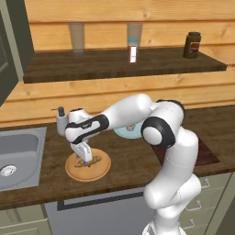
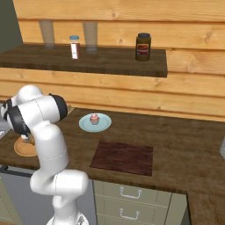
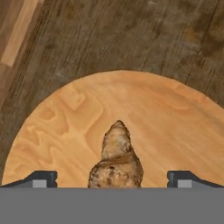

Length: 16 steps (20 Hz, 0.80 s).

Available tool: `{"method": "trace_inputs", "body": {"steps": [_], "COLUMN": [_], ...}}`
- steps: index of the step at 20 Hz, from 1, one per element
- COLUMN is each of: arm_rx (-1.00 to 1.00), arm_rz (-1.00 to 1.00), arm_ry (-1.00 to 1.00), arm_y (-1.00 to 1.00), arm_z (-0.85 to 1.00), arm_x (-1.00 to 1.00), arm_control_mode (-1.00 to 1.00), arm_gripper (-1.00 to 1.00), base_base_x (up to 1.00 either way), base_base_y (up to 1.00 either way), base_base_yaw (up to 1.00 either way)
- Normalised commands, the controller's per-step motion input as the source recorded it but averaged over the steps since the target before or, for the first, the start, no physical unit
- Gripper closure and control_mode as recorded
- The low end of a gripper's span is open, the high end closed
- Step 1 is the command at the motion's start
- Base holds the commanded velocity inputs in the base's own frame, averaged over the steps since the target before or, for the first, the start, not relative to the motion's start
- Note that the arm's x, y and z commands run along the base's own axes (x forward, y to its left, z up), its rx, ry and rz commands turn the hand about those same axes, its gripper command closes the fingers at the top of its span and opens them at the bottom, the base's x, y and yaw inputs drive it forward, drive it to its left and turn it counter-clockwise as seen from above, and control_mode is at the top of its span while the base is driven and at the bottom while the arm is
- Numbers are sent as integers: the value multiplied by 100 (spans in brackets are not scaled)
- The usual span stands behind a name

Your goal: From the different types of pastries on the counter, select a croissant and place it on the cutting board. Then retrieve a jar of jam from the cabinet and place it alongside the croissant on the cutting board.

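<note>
The croissant (image 3: 116, 159) lies on the round wooden plate near the desk's front edge, beside the sink (image 1: 20, 153). The gripper (image 1: 85, 159) hangs straight over it, fingers (image 3: 41, 178) spread wide either side, gripping nothing. The dark jam jar (image 2: 143, 46) stands on the shelf, probably the next target after the croissant.

The golden-brown, flaky croissant (image 3: 116, 159) lies at the bottom centre of the hand view, its tapered tip pointing up the frame, resting flat on the round, light-wood plate, whose curved edge arcs across the middle of that view. In the left base view the plate (image 1: 98, 170) sits at centre left on the dark counter. The dark brown jam jar with a black lid (image 1: 192, 45) stands upright at the upper right, on the dark wooden shelf.
</note>
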Motion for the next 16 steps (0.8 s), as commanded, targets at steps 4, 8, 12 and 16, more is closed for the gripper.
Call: {"method": "trace_inputs", "body": {"steps": [4, 8, 12, 16], "arm_rx": [0, 0, 0, 0], "arm_rz": [3, 4, 4, 3], "arm_ry": [0, 0, 0, 0], "arm_y": [0, 0, 0, 0], "arm_z": [-18, -24, -26, -42], "arm_x": [0, 0, 0, 0], "arm_control_mode": [-100, -100, -100, -100], "arm_gripper": [-100, -100, -100, 100], "base_base_x": [0, 0, 0, 0], "base_base_y": [0, 0, 0, 0], "base_base_yaw": [0, 0, 0, 0]}}
